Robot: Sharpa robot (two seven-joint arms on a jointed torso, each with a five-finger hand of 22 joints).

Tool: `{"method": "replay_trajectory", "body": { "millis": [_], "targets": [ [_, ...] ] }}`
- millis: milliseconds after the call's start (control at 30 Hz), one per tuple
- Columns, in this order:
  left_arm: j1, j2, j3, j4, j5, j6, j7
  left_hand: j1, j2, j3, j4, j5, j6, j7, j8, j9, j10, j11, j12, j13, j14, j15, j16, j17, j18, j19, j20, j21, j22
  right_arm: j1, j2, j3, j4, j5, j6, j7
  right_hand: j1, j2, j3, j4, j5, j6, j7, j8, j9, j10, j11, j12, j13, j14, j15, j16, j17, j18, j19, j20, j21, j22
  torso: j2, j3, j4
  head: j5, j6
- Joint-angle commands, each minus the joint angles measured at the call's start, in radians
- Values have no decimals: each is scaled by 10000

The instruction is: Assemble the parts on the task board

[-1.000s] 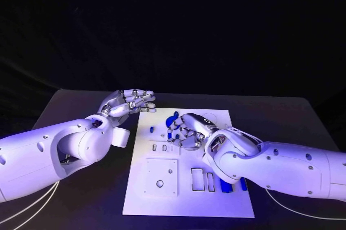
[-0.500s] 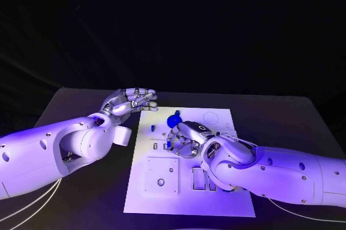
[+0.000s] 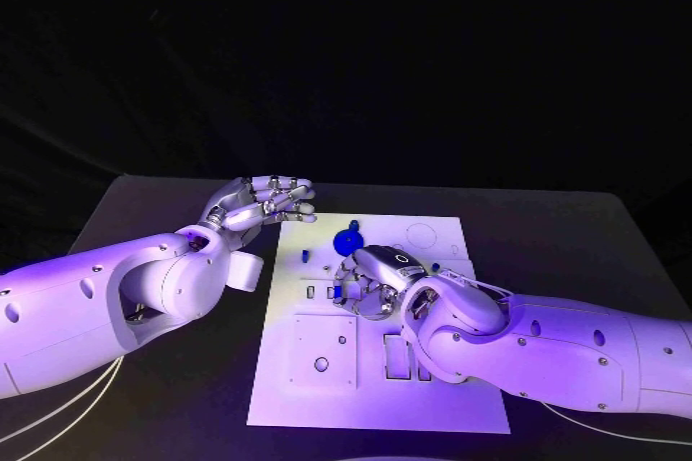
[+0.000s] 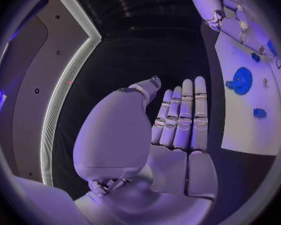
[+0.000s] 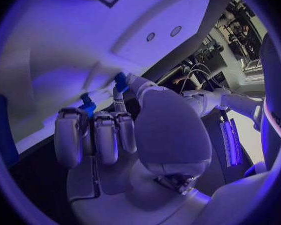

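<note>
The task board (image 3: 289, 401) sits mid-table, our right hand (image 3: 372, 279) curled low over its small blue part (image 5: 87, 105), grip unclear, left hand (image 3: 267, 203) idle and empty beside it, so a nudge could skew seating.

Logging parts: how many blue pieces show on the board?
5: a round disc, a small piece beyond it, one to its left, one at the right fingertips, one behind the right wrist. The right arm may hide more.

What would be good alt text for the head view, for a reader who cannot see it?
The right hand reaches down onto the white task board, its fingers curled beside small blue parts. The left hand hovers off the board's far left corner, holding nothing. A round blue part lies just beyond the right hand.
</note>
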Motion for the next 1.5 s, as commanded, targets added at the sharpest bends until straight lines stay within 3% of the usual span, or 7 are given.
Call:
{"method": "replay_trajectory", "body": {
  "millis": [33,1000,1200,1267,1400,1433,1500],
  "targets": [
    [8,20,6,11,-53,210,17,-110,26,1,-55,-7,-19,-10,-38,-6,21,66,-23,15,-53,-5,68,15,-2,-95,2,53,13,-39,10,-22,-43,-245,147,-164,-101,-64,80,-15,31,111,-229,-3,196,690,-51,-43,2150,1008,-42,32,2475,-133,126,-64,-48,1394,7,-3,10,2,-8],
    [7,0,3,-12,-60,256,-37,-126,29,-2,-52,-7,-20,-12,-39,-7,21,66,-24,15,-60,-3,66,23,-2,-108,4,62,18,-47,17,-24,-59,-251,238,-107,-396,-522,132,-66,30,-521,95,-397,12,506,231,-307,1940,973,192,-11,2317,-82,-3,124,-288,1239,-8,-4,16,28,-79],
    [7,-3,3,-15,-60,259,-38,-126,29,-2,-52,-7,-20,-12,-39,-7,21,66,-24,15,-60,-3,66,23,-2,-108,4,62,18,-47,15,-24,-44,-247,103,-88,-576,-709,-272,4,19,-1042,275,-756,-142,339,393,-546,1746,968,330,-17,2300,-61,-50,250,-393,1183,-5,0,0,35,-61],
    [7,-4,2,-16,-61,260,-37,-126,29,-2,-52,-7,-20,-12,-39,-7,21,66,-24,15,-60,-3,66,23,-2,-108,4,62,18,-46,7,-24,-30,-245,27,-83,-553,-722,-593,36,28,-1407,389,-1025,-247,236,495,-694,1624,970,422,-14,2310,-60,-50,332,-411,1183,-3,1,-1,30,-54],
    [7,-7,2,-22,-67,259,-42,-126,29,-2,-52,-7,-20,-12,-39,-7,21,66,-24,15,-60,-3,66,23,-2,-108,4,62,18,-46,-32,-24,34,-243,-193,-56,121,-354,-2780,721,117,-1744,564,-1439,-466,113,668,-849,1475,968,587,-14,2309,-48,-52,510,-470,1189,-3,1,8,29,-42],
    [7,-8,1,-26,-72,257,-45,-126,29,-2,-52,-7,-20,-12,-39,-7,21,66,-24,15,-60,-3,66,23,-2,-108,4,62,18,-46,-51,-24,60,-243,-271,-40,363,-361,-3436,1135,137,-1827,601,-1555,-531,54,704,-922,1403,968,606,-13,2310,-44,-60,537,-499,1184,-2,7,7,29,-34],
    [7,-8,0,-46,-116,242,-71,-126,29,-2,-52,-7,-20,-12,-39,-7,21,66,-24,15,-60,-3,66,23,-2,-108,4,62,18,-47,-127,-24,149,-241,-495,13,404,-427,-4126,1219,174,-1961,662,-1700,-605,-28,752,-1028,1299,964,654,-17,2295,-38,-70,566,-529,1178,-7,12,5,31,-25]
  ]
}}
